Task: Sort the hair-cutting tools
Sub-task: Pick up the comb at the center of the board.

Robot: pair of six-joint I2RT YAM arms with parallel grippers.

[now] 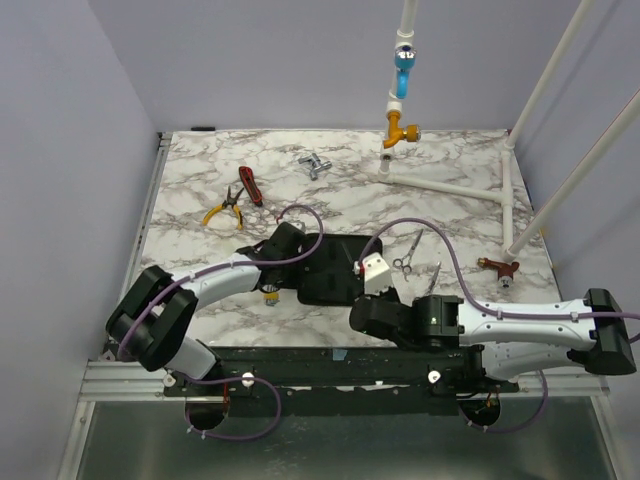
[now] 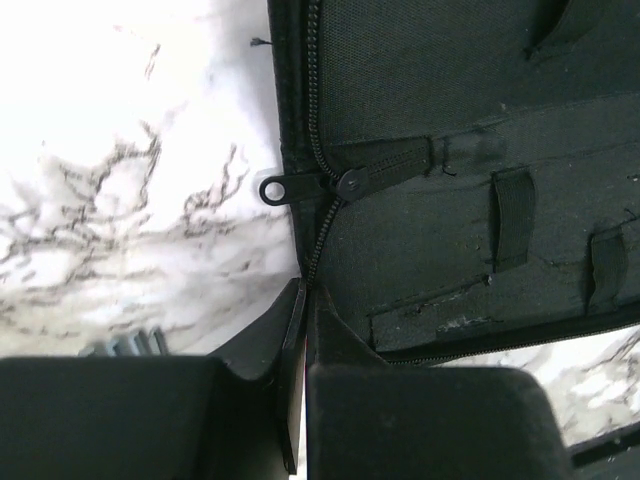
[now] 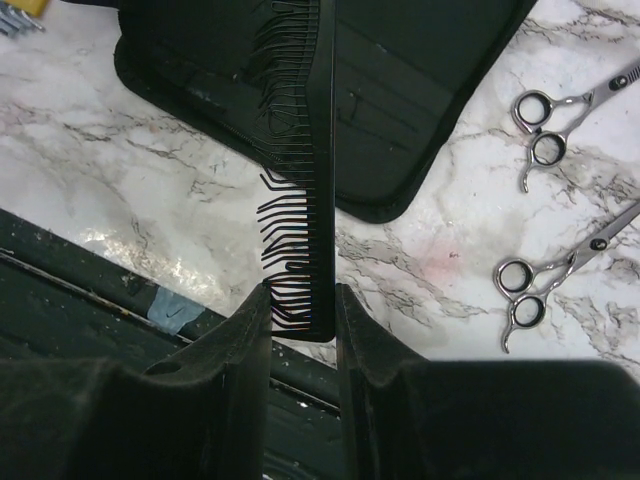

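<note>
Where comb (image 3: 326, 150) crosses case (image 3: 430, 110) edge, scissors (image 3: 545, 128) apart

The slim black comb (image 3: 326, 150), some teeth bent, was pinched at one end by the right gripper (image 3: 303, 300), reaching over the black case (image 3: 420, 120). Silver scissors (image 3: 572, 100) and a second pair (image 3: 597, 244) lay flat, blades together, on the marble beside it

The case (image 1: 330, 272) sits near-middle on the table (image 1: 450, 170), comb (image 3: 326, 150) over its near edge. Scissors (image 1: 407, 256) and a second pair (image 1: 432, 279) lie just right of it. Pliers (image 1: 222, 212) and red-handled tool (image 1: 250, 186) are behind, to the left.
</note>
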